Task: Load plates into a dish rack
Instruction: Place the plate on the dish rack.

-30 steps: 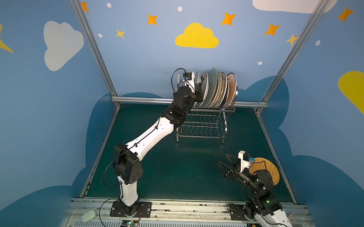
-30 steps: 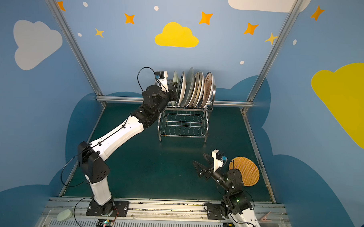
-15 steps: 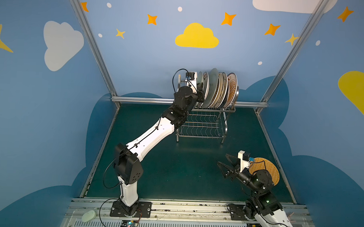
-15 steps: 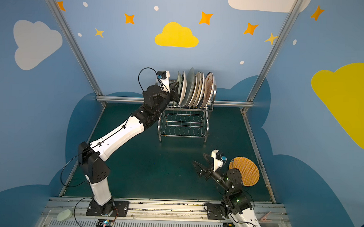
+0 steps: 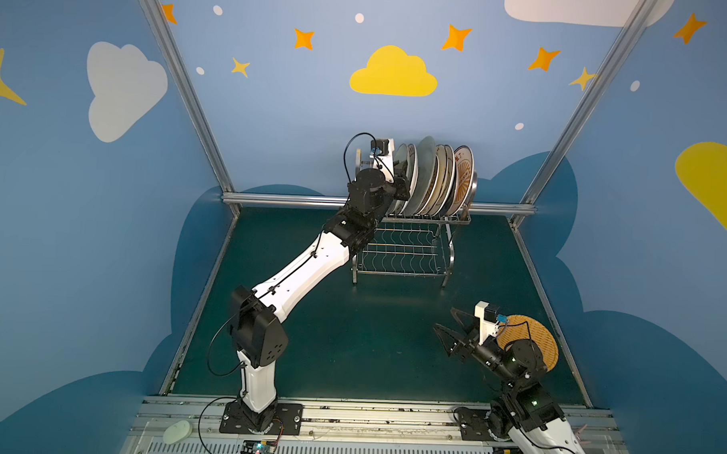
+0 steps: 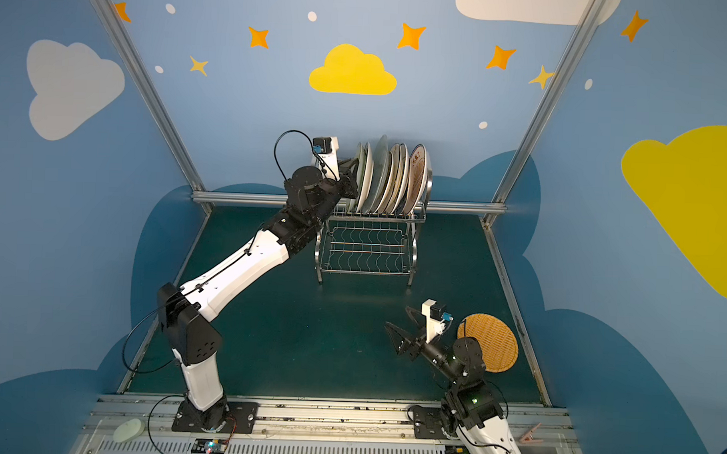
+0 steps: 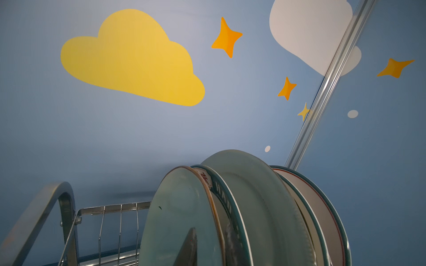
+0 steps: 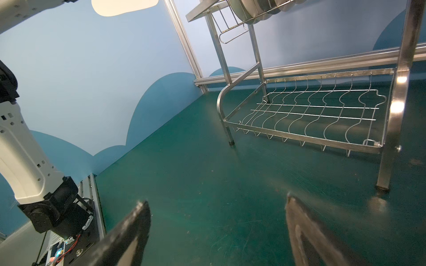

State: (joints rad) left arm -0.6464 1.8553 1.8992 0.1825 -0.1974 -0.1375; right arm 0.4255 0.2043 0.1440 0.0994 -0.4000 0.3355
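Already racked: a row of plates [image 5: 434,176] stands on edge in the upper shelf of the rack [image 5: 400,258], leaning close against each other; the lower shelf is bare.
Left claw: the left claw [image 5: 402,177] is at the rim of the end plate [image 7: 179,218], beside the rack's looped end frame. One finger [image 7: 190,248] lies across the plate's face and the other is hidden, so I cannot tell whether it grips.
Right claw: the right claw [image 8: 216,230] is spread wide and empty, low over the table [image 5: 349,340] in front of the rack.
Left to load: an orange woven-look plate [image 5: 534,346] lies flat on the table, well in front of the rack.
Handling: the plates are probably stiff, smooth, slippery and breakable. Pinch across the rim; the flat plate likely needs one edge lifted first.
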